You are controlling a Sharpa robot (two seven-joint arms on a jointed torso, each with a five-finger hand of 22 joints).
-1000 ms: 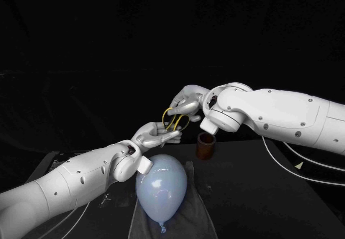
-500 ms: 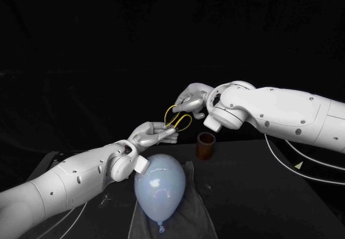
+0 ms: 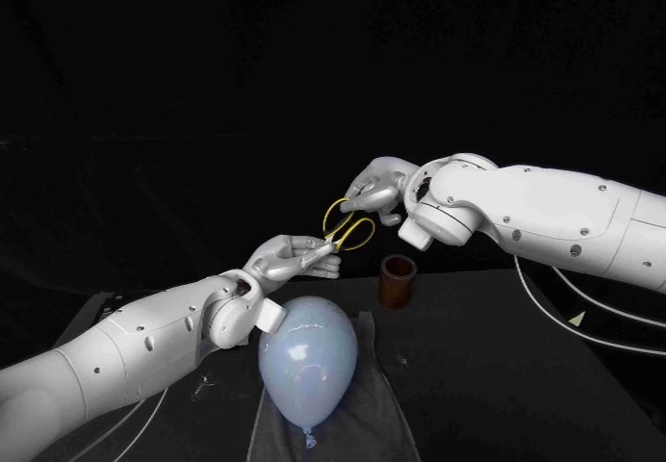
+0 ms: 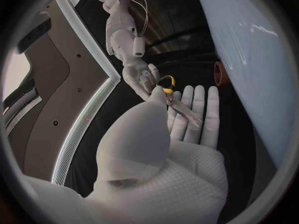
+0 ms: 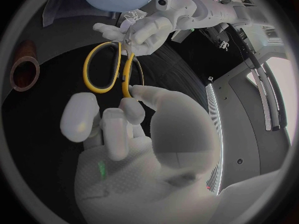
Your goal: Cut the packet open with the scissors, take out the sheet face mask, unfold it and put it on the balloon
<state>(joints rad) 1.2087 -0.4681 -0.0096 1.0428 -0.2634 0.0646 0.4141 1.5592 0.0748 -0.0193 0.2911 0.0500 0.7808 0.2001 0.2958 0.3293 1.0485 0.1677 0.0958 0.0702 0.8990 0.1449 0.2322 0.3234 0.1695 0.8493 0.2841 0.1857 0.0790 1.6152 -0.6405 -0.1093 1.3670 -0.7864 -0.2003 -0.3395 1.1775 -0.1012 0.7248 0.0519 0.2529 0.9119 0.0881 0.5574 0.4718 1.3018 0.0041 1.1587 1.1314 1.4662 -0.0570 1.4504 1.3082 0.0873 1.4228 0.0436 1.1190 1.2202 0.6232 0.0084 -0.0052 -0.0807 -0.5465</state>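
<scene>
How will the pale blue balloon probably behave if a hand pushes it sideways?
Inflated, the balloon is probably very light; a small push could shift it. Its rounded body lies on its side on the dark cloth, so it may roll. Its glossy skin may slip under fingers.

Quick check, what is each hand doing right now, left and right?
Left hand: cannot be told; the blades of the scissors lie across its fingers.
Right hand: holds the scissors by their yellow handles.
</scene>
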